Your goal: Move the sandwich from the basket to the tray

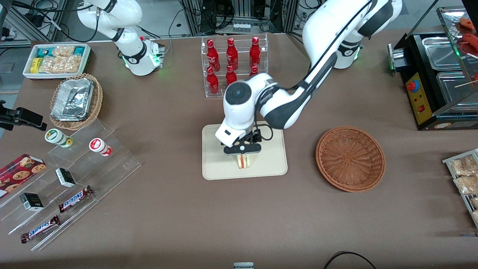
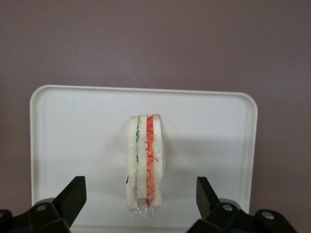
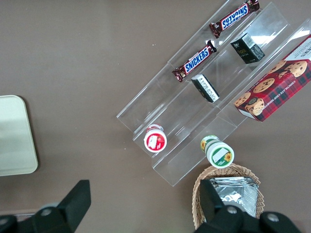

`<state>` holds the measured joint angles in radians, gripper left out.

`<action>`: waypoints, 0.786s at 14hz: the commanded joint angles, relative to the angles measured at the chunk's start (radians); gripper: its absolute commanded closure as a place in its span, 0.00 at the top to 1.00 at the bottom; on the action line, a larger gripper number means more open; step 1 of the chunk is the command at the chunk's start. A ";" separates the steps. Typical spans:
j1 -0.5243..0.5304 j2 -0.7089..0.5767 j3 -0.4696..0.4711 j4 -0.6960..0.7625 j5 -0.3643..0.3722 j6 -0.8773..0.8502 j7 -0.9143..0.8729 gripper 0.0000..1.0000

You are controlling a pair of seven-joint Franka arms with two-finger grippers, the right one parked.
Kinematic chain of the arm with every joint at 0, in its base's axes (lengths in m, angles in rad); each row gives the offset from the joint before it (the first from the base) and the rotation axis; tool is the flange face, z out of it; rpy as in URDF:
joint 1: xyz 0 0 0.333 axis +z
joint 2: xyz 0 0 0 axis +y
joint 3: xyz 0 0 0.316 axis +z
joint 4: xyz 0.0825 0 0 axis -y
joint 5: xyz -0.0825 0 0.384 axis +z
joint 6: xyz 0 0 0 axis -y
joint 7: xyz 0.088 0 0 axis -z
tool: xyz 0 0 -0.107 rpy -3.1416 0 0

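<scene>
The sandwich (image 1: 243, 161) stands on edge on the cream tray (image 1: 220, 168), near the middle. It shows in the left wrist view (image 2: 145, 162) with its green and red filling facing up, clear-wrapped. The left gripper (image 1: 242, 150) hovers well above it, open, with its two black fingers (image 2: 73, 196) spread wide on either side of the sandwich and not touching it. The tray also shows in the left wrist view (image 2: 73, 126). The round reddish-brown basket (image 1: 350, 158) lies beside the tray toward the working arm's end of the table and holds nothing.
A clear rack of red bottles (image 1: 233, 63) stands farther from the front camera than the tray. Clear stepped shelves with snack bars and cups (image 1: 74, 179), a tan basket of foil trays (image 1: 75, 100) and a white snack bin (image 1: 56, 59) lie toward the parked arm's end. A black food warmer (image 1: 440, 82) stands at the working arm's end.
</scene>
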<state>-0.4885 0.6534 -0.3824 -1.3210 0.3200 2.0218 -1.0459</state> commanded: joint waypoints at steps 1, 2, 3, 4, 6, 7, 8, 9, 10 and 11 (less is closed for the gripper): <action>0.068 -0.150 0.005 -0.052 0.005 -0.084 -0.033 1.00; 0.111 -0.182 0.002 -0.061 0.004 -0.127 -0.028 1.00; 0.132 -0.217 0.002 -0.066 0.004 -0.152 -0.022 1.00; 0.160 -0.248 0.002 -0.066 -0.002 -0.167 -0.020 1.00; 0.221 -0.314 0.000 -0.066 -0.057 -0.181 0.018 1.00; 0.249 -0.343 0.002 -0.066 -0.097 -0.219 0.083 1.00; 0.281 -0.374 0.004 -0.064 -0.137 -0.271 0.149 1.00; 0.315 -0.400 0.004 -0.064 -0.165 -0.303 0.203 1.00; 0.365 -0.423 0.004 -0.064 -0.192 -0.325 0.266 1.00; 0.410 -0.438 0.004 -0.067 -0.208 -0.360 0.339 1.00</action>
<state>-0.1619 0.2779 -0.3743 -1.3426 0.1594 1.7024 -0.8240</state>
